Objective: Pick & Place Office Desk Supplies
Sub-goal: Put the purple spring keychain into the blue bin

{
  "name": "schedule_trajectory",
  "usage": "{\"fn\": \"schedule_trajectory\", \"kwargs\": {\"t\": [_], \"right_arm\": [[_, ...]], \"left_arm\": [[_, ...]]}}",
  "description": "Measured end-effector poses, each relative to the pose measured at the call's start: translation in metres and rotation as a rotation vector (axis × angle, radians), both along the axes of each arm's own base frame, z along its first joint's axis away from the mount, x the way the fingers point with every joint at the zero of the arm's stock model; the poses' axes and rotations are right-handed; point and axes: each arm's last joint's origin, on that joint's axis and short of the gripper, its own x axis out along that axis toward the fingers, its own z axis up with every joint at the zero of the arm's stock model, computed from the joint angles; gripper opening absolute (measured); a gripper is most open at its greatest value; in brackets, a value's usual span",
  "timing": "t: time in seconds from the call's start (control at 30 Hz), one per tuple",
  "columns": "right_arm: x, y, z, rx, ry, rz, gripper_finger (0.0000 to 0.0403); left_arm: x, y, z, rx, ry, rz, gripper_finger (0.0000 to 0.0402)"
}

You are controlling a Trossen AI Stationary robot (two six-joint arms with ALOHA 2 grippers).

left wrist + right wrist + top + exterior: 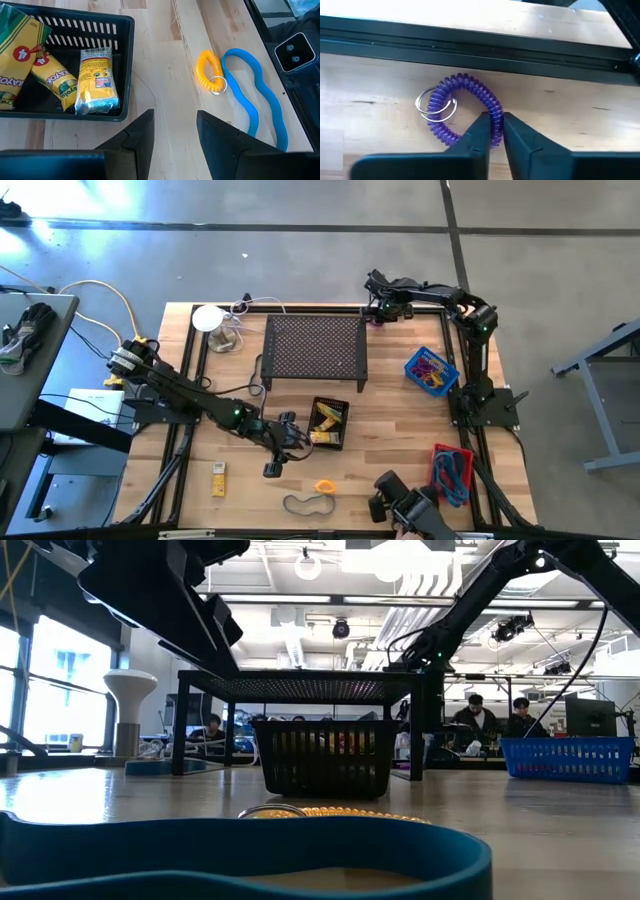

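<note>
The right gripper (493, 134) is working at the far edge of the wooden surface (400, 420), beside the black frame rail and just right of the large black perforated metal stand (315, 347). Its jaws are standing almost shut, pinching one side of a purple coiled plastic ring (465, 107) that is lying flat on the surface, with a small silver key ring (434, 106) attached to the coil.

The left gripper (175, 131) is hovering over bare wood just left of a small black mesh basket (331, 423) in the middle of the surface. Its jaws are standing partly open and are holding nothing. In the left wrist view that basket is holding three yellow rectangular packets (95, 77).

An orange coiled plastic ring (209, 74) with its own small metal ring is lying on the surface nearer the front edge, touching a blue rubber-band loop (255, 102). In the high view a dark rubber-band loop (308, 504) is lying just in front of the orange ring, and another yellow packet (218, 478) is lying to the left near the front.

A small blue mesh basket (432, 371) on the right side is holding mixed coloured items, and a small red mesh basket (452, 472) near the front right is holding blue loops.
</note>
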Motion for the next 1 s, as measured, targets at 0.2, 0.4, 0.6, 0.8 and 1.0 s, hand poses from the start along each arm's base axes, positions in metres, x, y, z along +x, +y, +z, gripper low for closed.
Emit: {"fn": "schedule_trajectory", "kwargs": {"t": [0.2,0.4,0.6,0.8,1.0], "right_arm": [[-0.001,0.002,0.007,0.011,-0.028,0.040,0.0009],[-0.005,0.009,0.041,-0.040,-0.074,0.077,0.0005],[-0.011,0.030,0.092,-0.150,-0.046,0.193,0.0005],[-0.032,0.086,0.155,-0.238,0.090,0.252,0.0005],[-0.050,0.166,0.195,-0.222,0.146,0.320,0.0004]], "left_arm": [[0.000,0.000,0.000,0.000,0.000,0.000,0.0143],[0.000,0.000,0.000,-0.001,0.000,0.000,0.0143],[0.000,0.000,0.000,-0.015,0.005,0.012,0.0143],[-0.001,-0.003,0.000,-0.016,0.006,0.004,0.0143],[-0.001,-0.002,0.000,-0.018,0.006,0.006,0.0143]]}}
